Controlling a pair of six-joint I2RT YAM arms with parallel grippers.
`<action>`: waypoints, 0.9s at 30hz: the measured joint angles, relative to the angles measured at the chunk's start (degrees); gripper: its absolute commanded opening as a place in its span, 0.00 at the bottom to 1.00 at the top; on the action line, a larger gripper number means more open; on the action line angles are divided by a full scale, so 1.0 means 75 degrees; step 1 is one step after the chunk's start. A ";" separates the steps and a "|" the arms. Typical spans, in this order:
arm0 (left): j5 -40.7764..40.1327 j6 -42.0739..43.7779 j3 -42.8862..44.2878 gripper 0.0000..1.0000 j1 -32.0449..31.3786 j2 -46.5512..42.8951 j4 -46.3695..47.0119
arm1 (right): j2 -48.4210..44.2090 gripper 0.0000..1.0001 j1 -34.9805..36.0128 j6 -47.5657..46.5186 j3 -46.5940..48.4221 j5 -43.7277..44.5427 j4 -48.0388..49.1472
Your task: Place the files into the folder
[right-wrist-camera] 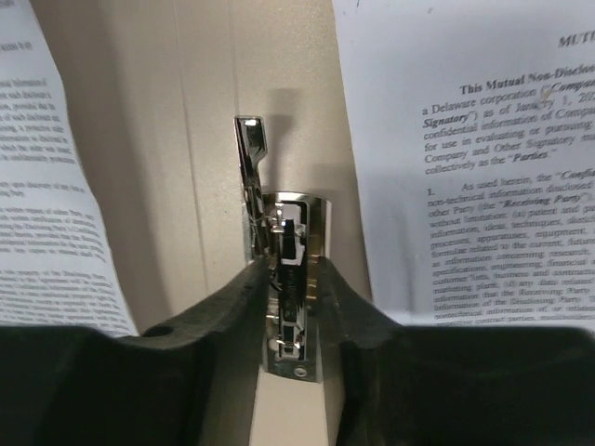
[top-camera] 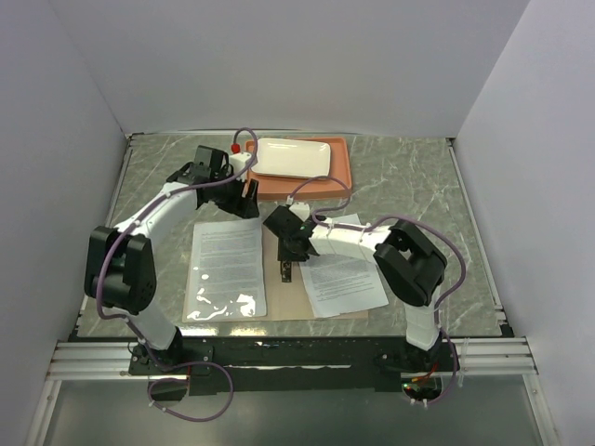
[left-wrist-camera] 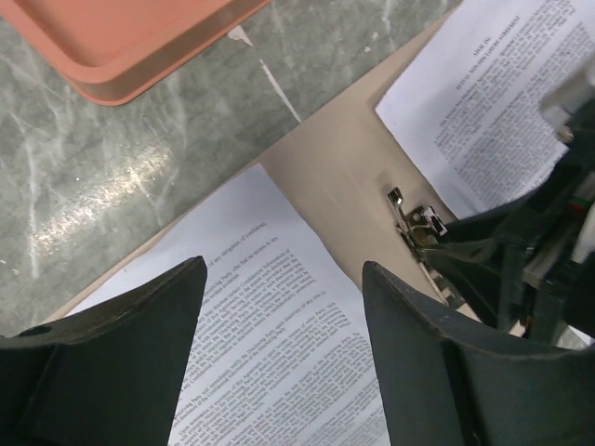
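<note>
**benchrat:** what's under your hands right now? big stuff first

**me:** Marble-look table (top-camera: 409, 177), with the folder (top-camera: 282, 302) lying open and flat on it, right below both my hands. The orange tray (top-camera: 321, 188) sits just past my left gripper (top-camera: 244, 197), off the folder's far edge, and there's a white plate (top-camera: 293, 156) in it.

**benchrat:** and the papers?

**me:** Both are on the folder. The left sheet (left-wrist-camera: 270, 307) is straight under my left gripper, with glossy glare over its near end. The right sheet (right-wrist-camera: 465, 139) is just to the right of my right gripper (right-wrist-camera: 288, 269), turned a bit crooked. A strip of bare cardboard runs between them.

**benchrat:** grip status?

**me:** Left fingers are spread wide with nothing in them, over the far end of that sheet. Right fingers are opening just over the metal clip (right-wrist-camera: 290, 232) on the folder's middle strip, one pad on each side. Its little lever pokes out beyond my fingertips.
</note>
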 measured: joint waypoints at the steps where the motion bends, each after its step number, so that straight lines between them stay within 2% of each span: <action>1: 0.0023 -0.0006 -0.0020 0.74 -0.0026 -0.0061 -0.0029 | -0.0006 0.44 0.0000 -0.0052 0.0000 0.0000 -0.0035; 2: 0.0035 -0.0009 -0.0032 0.74 -0.0047 -0.0099 -0.0044 | -0.0012 0.49 0.0000 -0.0079 0.0003 -0.0006 -0.0064; 5: 0.0047 -0.0012 -0.0058 0.74 -0.0111 -0.0233 -0.0102 | -0.0058 0.56 -0.0026 -0.0274 0.0079 -0.0023 -0.0312; 12: 0.0070 -0.0029 -0.0058 0.74 -0.0172 -0.0463 -0.0309 | -0.1017 0.59 -0.0399 -0.0772 0.0152 0.0050 -0.1011; 14: 0.0090 -0.0061 -0.0085 0.74 -0.0230 -0.0565 -0.0326 | -0.1722 0.59 -0.0874 -0.0790 -0.0227 0.0090 -0.1061; 17: 0.0082 -0.0111 -0.0245 0.74 -0.0522 -0.0749 -0.0289 | -0.2716 0.59 -0.2116 -0.0679 -0.1058 0.0219 -0.1244; 21: 0.0076 -0.0213 -0.0548 0.73 -0.1300 -0.0816 -0.0221 | -0.3238 0.60 -0.3707 -0.0440 -0.2159 0.0388 -0.1644; 27: 0.0079 -0.0213 -0.0874 0.72 -0.1856 -0.0758 -0.0213 | -0.3095 0.60 -0.3952 -0.0114 -0.2748 0.0440 -0.2378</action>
